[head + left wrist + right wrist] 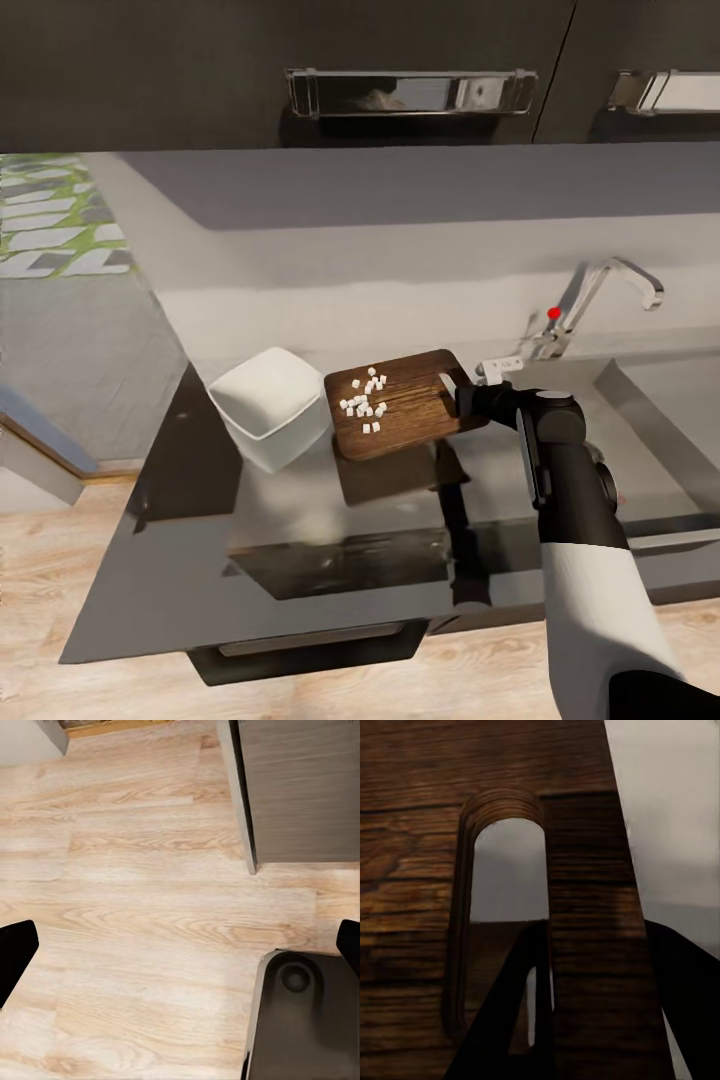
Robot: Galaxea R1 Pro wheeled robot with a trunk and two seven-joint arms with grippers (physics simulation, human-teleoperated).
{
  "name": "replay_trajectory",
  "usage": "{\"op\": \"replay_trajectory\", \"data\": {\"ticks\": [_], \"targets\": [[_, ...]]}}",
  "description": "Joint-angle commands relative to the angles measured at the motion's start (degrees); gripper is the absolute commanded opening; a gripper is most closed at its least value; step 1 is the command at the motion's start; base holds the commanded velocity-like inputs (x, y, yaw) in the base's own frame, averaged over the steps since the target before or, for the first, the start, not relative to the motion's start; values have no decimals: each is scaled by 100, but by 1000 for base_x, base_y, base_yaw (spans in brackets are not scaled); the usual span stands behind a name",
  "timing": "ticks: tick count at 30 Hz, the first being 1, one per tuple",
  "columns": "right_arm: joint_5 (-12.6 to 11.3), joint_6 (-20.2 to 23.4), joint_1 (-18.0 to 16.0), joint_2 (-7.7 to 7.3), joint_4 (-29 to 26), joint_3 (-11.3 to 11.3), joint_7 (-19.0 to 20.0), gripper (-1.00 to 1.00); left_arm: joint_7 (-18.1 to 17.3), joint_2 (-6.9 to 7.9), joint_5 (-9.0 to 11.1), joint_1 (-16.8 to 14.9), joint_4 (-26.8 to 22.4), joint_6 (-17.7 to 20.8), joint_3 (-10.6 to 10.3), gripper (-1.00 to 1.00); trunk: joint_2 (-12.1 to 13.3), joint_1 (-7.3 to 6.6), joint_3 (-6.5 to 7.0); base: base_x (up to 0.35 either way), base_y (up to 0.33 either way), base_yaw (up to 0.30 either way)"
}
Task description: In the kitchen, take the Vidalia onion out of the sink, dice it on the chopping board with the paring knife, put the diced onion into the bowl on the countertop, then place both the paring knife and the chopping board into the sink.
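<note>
Many pieces: a scatter of small white diced onion cubes (364, 398) sits on the chopping board, bunched toward its bowl-side half.
Board: the chopping board (400, 405) is lifted clear of the countertop, and its dark reflection lies on the glossy surface below it. It looks slightly tilted, with the dice on top.
Slot: up close in the right wrist view, the board's (420, 870) oval slot hole (506, 870) sits right at the gripped end, grey showing through it.
Right pincer: the right gripper (470, 396) is clamped on the board's slot end, at the edge nearest the sink. One dark finger (502, 1020) crosses behind the slot and the other (690, 1005) lies off the board's edge, so the wood sits squeezed between them.
Bowl: the white bowl (270, 405) stands on the countertop just beside the board's far end, very close; whether they touch, I can't tell.
Countertop: the grey countertop (180, 560) is mirror-bright, reflecting arm and board.
Sink: the sink (670, 400) lies on the robot's right, its basin under the right arm, with the chrome faucet (610, 290) and red knob (553, 313) at the back.
Left pincer: in the left wrist view, the left gripper's (180, 945) two black fingertips (15, 952) stand at opposite edges, spread wide with nothing between them, hanging over the pale wood floor (135, 870) beside a dark cabinet (300, 787).
Above: dark wall cabinets (140, 70) with bar handles (410, 92).
</note>
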Motion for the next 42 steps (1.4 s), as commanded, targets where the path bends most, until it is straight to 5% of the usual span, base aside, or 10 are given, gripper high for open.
{"op": "replay_trajectory", "data": {"ticks": [1,42], "targets": [[53,18,-6,6,-6,-13,56,-100,39,9,13,-5,-15,3,-29,100,-10,4,0,0,133,0],[53,18,-6,1,-6,-13,58,-100,39,5,12,-5,-15,3,-29,100,-10,4,369,0,122,0]]}}
